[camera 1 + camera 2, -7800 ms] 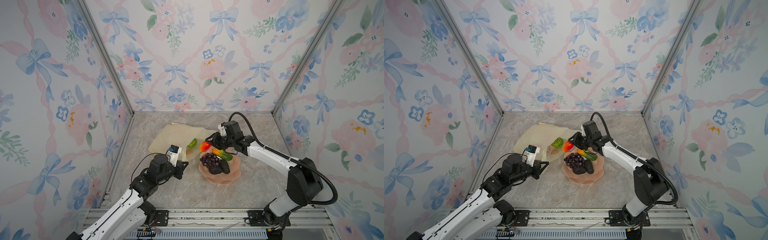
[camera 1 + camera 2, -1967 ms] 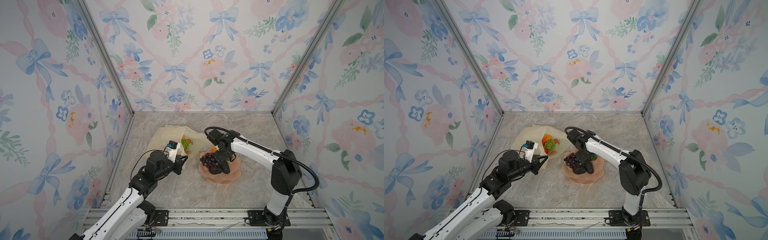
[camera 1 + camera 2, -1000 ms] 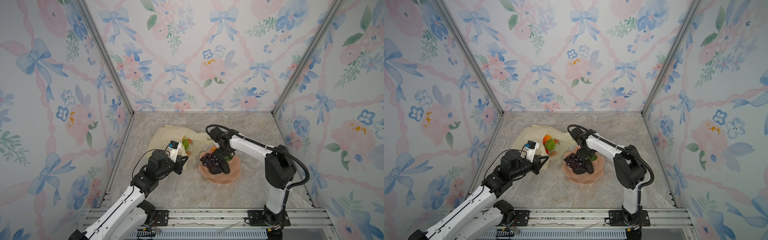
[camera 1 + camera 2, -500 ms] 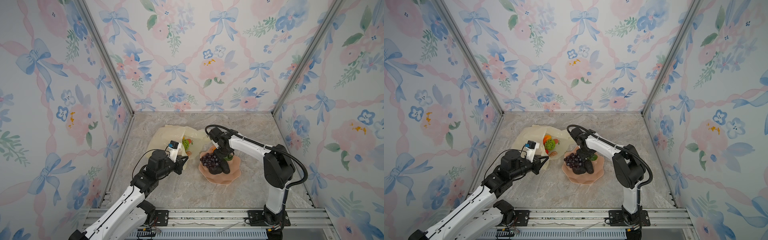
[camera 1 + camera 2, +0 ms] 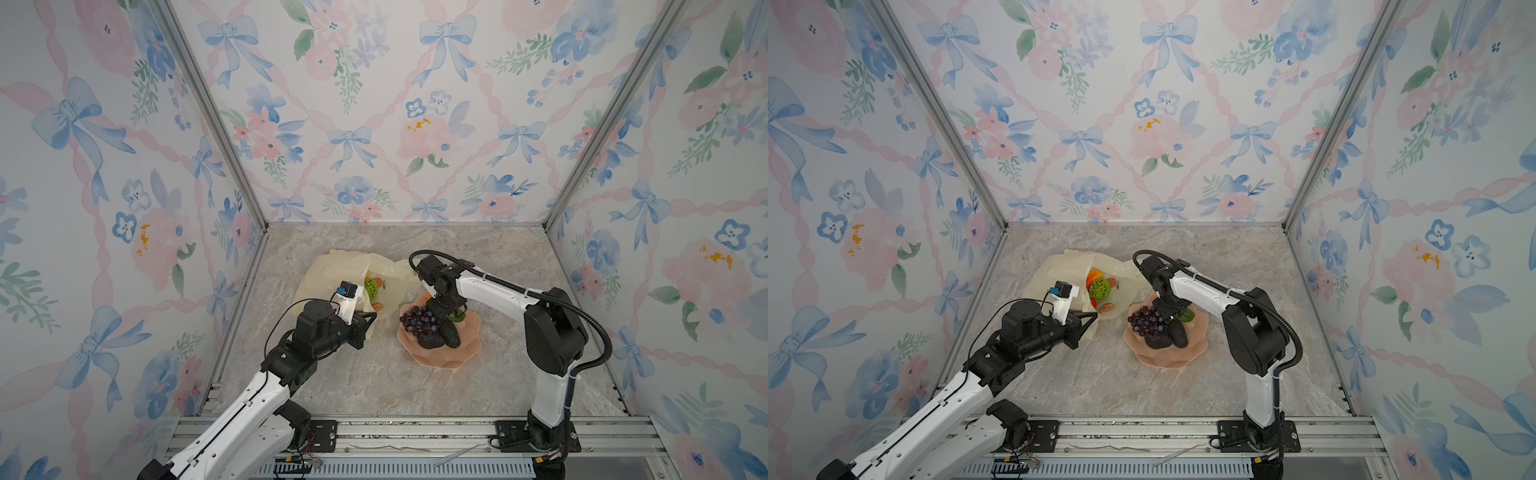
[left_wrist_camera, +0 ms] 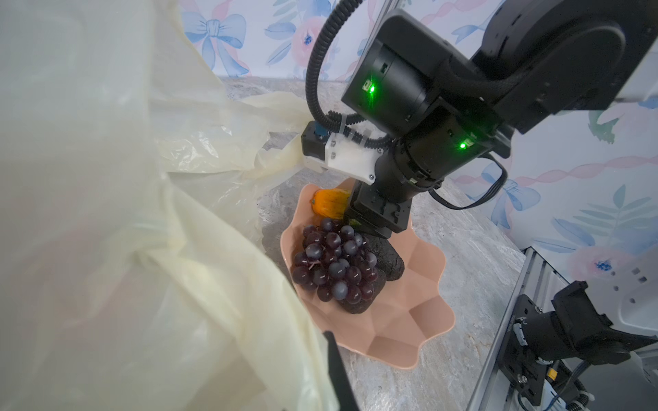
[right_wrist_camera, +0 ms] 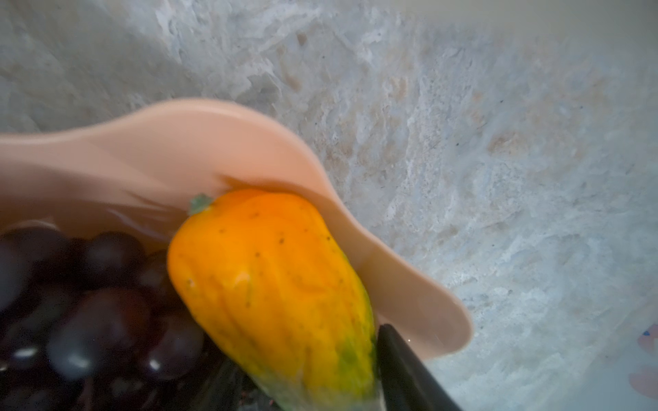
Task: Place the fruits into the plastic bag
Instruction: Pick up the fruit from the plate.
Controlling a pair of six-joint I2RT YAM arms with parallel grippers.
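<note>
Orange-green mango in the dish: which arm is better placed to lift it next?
Right. The right gripper is down in the pink dish, one finger beside the orange-green mango. The left gripper is shut on the plastic bag's edge, holding it open.

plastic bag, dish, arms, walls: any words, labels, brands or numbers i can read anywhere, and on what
No text can be read in any view.
plastic bag: only a printed orange slice and red fruit, no legible lettering.
pink dish: plain, no marking.
right arm's black housing: two green lights, no legible label.
wallpaper: bows and flowers only.
</note>
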